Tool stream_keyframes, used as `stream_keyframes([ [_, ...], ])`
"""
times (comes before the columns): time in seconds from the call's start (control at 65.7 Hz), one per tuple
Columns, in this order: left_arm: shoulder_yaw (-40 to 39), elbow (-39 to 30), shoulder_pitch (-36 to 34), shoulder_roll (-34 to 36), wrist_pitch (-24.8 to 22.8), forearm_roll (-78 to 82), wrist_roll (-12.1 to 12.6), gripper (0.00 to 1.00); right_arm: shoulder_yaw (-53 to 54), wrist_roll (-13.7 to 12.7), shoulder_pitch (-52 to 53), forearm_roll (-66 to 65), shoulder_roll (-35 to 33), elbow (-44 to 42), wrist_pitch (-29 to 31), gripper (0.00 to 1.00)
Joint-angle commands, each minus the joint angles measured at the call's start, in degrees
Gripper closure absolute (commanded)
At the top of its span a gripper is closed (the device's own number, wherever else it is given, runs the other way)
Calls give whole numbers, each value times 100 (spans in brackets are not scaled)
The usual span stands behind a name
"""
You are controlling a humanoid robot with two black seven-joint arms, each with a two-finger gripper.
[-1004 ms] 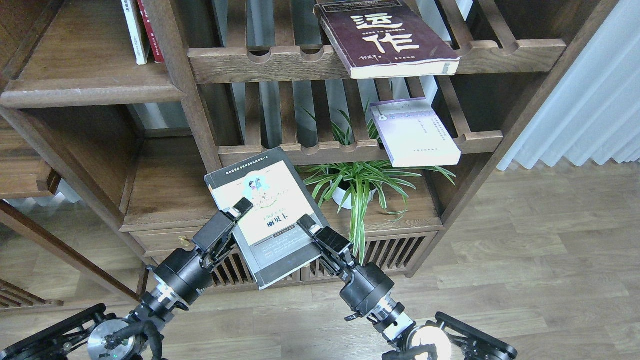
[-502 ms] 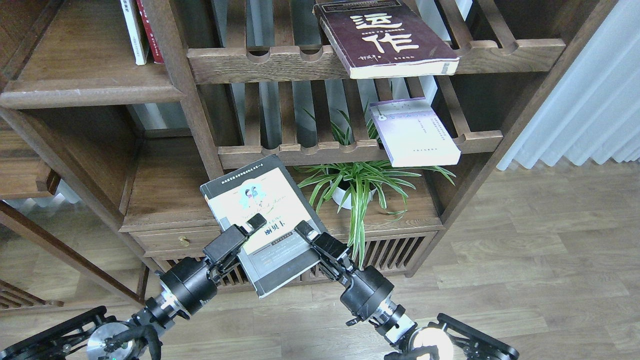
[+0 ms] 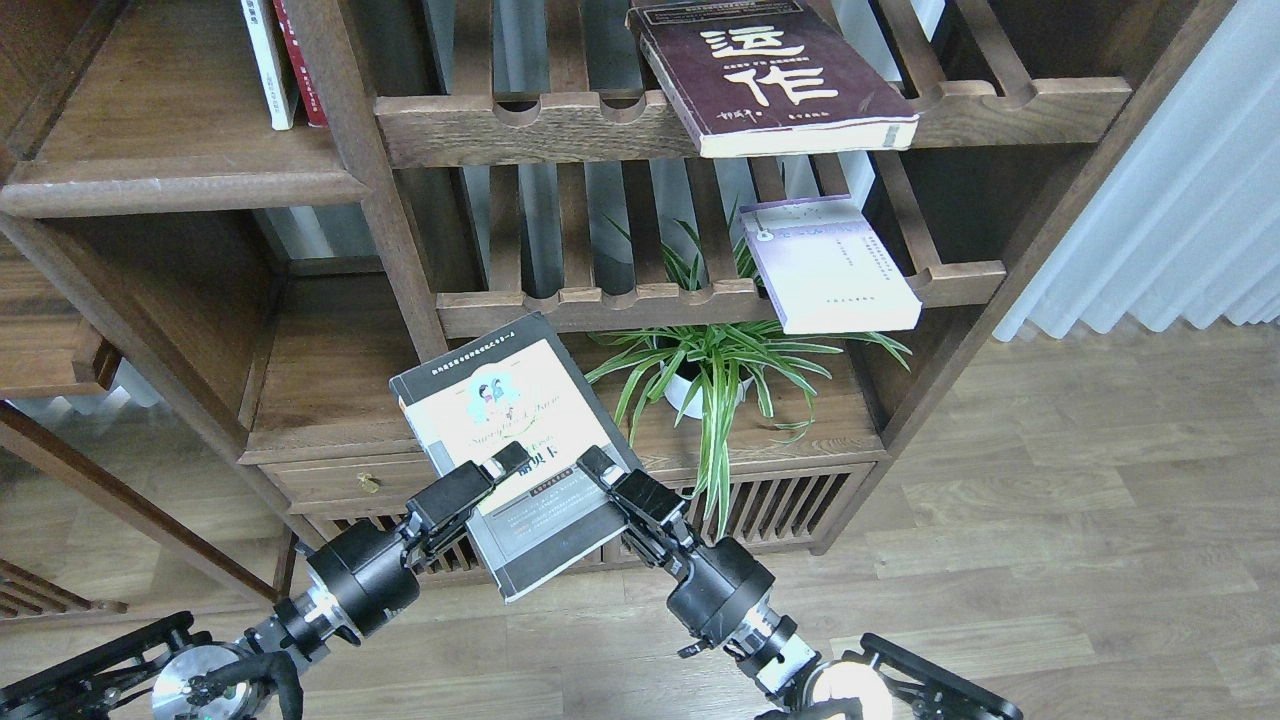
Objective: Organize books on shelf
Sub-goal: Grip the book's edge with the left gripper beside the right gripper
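I hold the black-grey book with a yellow-green cover panel [image 3: 500,410] face up in front of the cabinet, tilted, with both grippers at its near half. My left gripper [image 3: 497,478] is shut on its left edge and my right gripper [image 3: 603,482] on its right edge. The thick maroon book with cream characters [image 3: 775,75] lies overhanging the upper slatted rack. The pale lavender book [image 3: 830,265] lies on the lower slatted rack. The solid dark-brown shelf [image 3: 180,180] is at the upper left, with two upright books on it.
A potted spider plant [image 3: 715,375] stands on the low cabinet top just right of the held book. A white book [image 3: 268,70] and a red book [image 3: 298,60] stand on the solid shelf. A solid lower board [image 3: 330,370] lies behind the held book. Wood floor lies to the right.
The held book has shifted left and slightly down. Both grippers have drawn back toward me, the left one now lower along the book's left edge.
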Motion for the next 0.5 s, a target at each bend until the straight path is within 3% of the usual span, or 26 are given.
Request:
stream_keyframes([
  [0.0,-51,2,-8,-12,0,-3,-26,40,-5,-13,-2,-27,-1,6,0,88],
  [0.487,-7,47,-17,-65,0,-11,0,60,4,-4,24,-44,52,-3,0,87],
])
